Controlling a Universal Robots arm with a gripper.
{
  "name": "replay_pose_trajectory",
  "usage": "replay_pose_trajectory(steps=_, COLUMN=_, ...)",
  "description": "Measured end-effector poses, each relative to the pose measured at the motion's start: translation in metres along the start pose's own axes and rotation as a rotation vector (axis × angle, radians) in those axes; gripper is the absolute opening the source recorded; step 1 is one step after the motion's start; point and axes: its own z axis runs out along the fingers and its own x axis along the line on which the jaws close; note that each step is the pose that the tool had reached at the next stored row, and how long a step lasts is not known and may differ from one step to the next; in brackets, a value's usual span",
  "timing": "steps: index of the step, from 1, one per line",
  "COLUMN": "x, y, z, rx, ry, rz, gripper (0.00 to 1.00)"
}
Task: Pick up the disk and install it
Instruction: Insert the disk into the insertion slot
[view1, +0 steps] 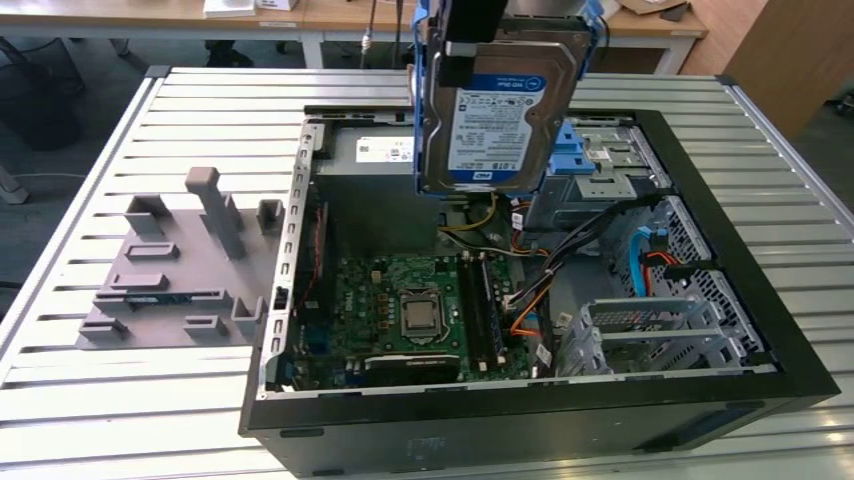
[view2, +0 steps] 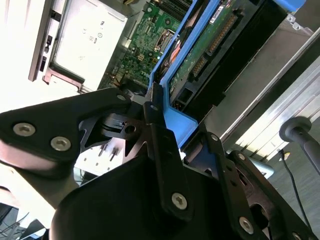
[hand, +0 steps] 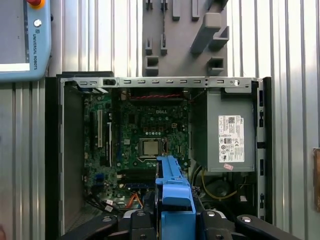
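Black fingers (view2: 152, 107) of the hand (view2: 172, 122) pinch the blue plastic carrier of the disk (view2: 200, 55), so the hand is closed narrow and holding it by one end of the frame. In the second wrist view the drive's green circuit-board underside and its connector edge face the camera.

In the exterior view the disk (view1: 501, 120) hangs on edge from the hand (view1: 474, 30), label side out, clear of everything and above the open computer case (view1: 534, 410). By my reading the pick-up is done and the work is in the carry stage. The disk is lifted, not yet seated in any bay.

Below it lie the grey power supply (view1: 374, 150), the green motherboard (view1: 414, 310) with a processor in its socket, and, towards the exterior view's right, the metal drive cage (view1: 607, 160) with blue fittings. Loose orange and yellow cables run near that cage, and I judge they could snag a drive brought in there.

As for writing, the disk carries a white-and-blue printed label, and the power supply (hand: 225, 135) a white sticker dense with small print and marks.

Farther out, a grey parts fixture (view1: 174, 270) sits on the slatted bench (view1: 134, 400), beside the case.
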Motion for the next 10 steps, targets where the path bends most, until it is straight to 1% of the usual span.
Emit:
replay_pose_trajectory(steps=2, x=0.0005, y=-0.0023, z=0.0001, rx=0.0000, ry=0.0000, rz=0.001, gripper=0.36)
replay_pose_trajectory(steps=7, x=0.0005, y=-0.0113, z=0.0003, rx=-0.0013, ry=0.0000, rz=0.001, gripper=0.36)
replay_pose_trajectory(steps=10, x=0.0025, y=-0.0125, z=0.0005, rx=-0.0015, ry=0.0001, rz=0.001, gripper=0.36)
